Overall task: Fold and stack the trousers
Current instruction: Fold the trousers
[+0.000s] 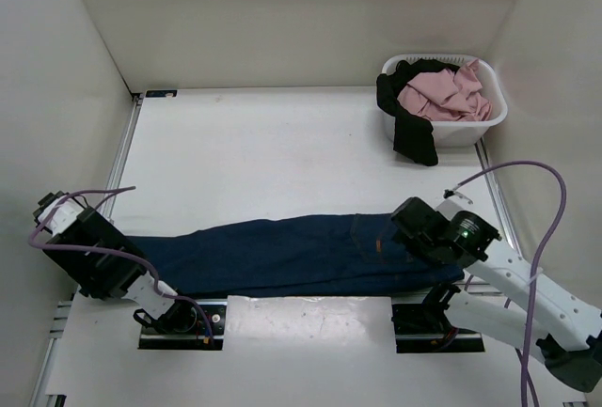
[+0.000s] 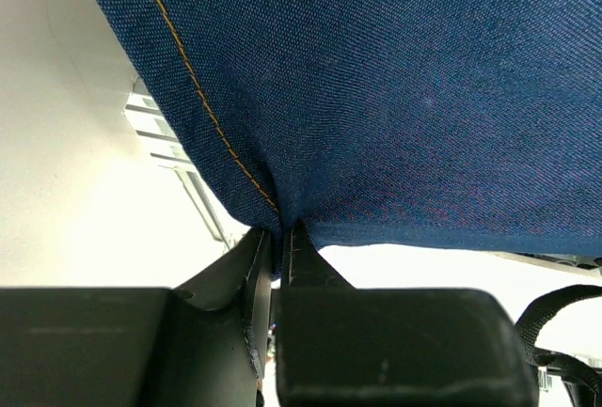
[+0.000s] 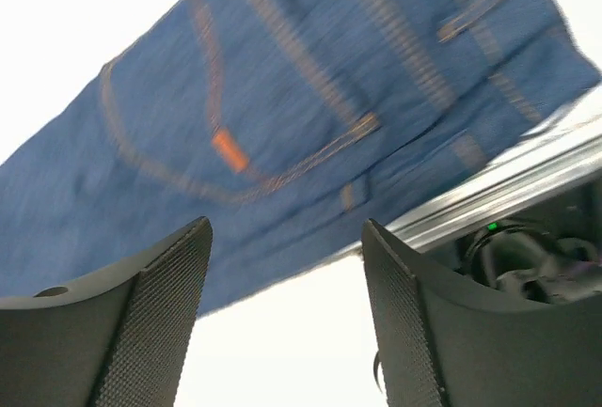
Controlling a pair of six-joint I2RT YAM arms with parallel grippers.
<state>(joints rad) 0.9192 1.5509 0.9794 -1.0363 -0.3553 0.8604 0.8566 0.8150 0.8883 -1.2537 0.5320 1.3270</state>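
The trousers [image 1: 282, 257] are dark blue jeans lying stretched left to right across the near part of the table. Their leg ends are at the left and the waist and pockets are at the right. My left gripper [image 1: 134, 255] is at the leg end. In the left wrist view its jaws [image 2: 280, 230] are shut on a pinch of denim [image 2: 395, 97] beside an orange seam. My right gripper [image 1: 408, 223] hovers over the waist end. In the right wrist view it [image 3: 285, 230] stands open with nothing between its fingers, and the pocket area of the trousers [image 3: 282, 97] lies beyond them, blurred.
A white basket [image 1: 494, 111] stands at the back right with a pink garment [image 1: 447, 95] in it. A black garment [image 1: 412, 130] hangs over its left wall. A metal rail [image 3: 527, 177] runs along the table's near edge by the arm bases. White walls enclose the table.
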